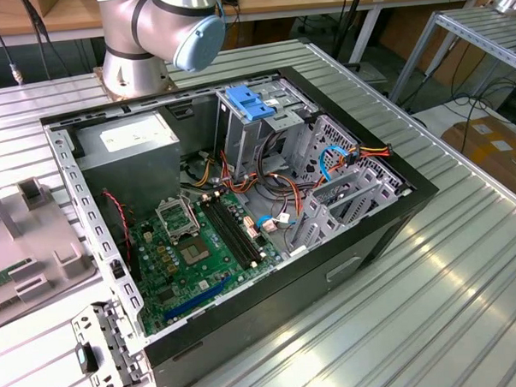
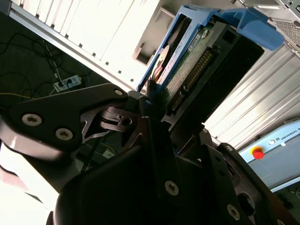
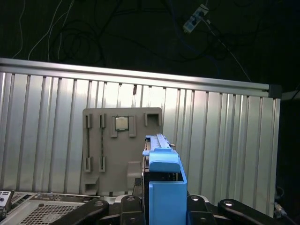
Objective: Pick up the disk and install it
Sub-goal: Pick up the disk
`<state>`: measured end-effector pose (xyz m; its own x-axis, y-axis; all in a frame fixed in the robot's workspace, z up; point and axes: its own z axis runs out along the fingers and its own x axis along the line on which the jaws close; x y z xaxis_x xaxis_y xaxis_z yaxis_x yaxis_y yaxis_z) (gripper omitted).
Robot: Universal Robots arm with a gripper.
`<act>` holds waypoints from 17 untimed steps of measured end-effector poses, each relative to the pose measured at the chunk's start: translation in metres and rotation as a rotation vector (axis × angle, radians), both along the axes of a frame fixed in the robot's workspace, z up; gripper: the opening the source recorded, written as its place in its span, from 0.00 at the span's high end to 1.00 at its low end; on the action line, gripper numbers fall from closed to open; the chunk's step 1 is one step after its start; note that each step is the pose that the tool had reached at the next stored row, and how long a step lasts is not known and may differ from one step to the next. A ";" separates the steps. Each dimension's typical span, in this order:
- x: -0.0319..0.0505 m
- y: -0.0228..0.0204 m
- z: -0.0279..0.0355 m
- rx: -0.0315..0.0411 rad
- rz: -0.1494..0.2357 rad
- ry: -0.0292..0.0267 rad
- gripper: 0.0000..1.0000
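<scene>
disk [image 2: 190, 70]: 1 | computer case [image 1: 363, 240]: 1 | power supply [image 1: 128, 156]: 1 | motherboard [image 1: 184, 257]: 1

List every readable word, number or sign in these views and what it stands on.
Power supply sticker, exterior view: print too small to read.
The disk between the fingers, second wrist view: label edge-on, unreadable.
Grey box with red button, second wrist view: brand print, cut off.
Processor chip on the grey fixture, first wrist view: no readable marking.

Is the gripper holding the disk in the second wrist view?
Yes, the disk, blue side rails and circuit board showing, sits clamped in the gripper.
</scene>
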<state>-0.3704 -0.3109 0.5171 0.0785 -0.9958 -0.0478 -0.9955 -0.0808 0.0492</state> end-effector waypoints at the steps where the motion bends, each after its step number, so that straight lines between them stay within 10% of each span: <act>1: 0.0003 0.0000 0.0000 0.0000 0.000 0.0000 0.64; 17: 0.0049 0.0000 0.0000 0.0000 0.000 -0.0001 0.64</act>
<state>-0.3655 -0.3109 0.5171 0.0784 -0.9958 -0.0478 -0.9955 -0.0808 0.0491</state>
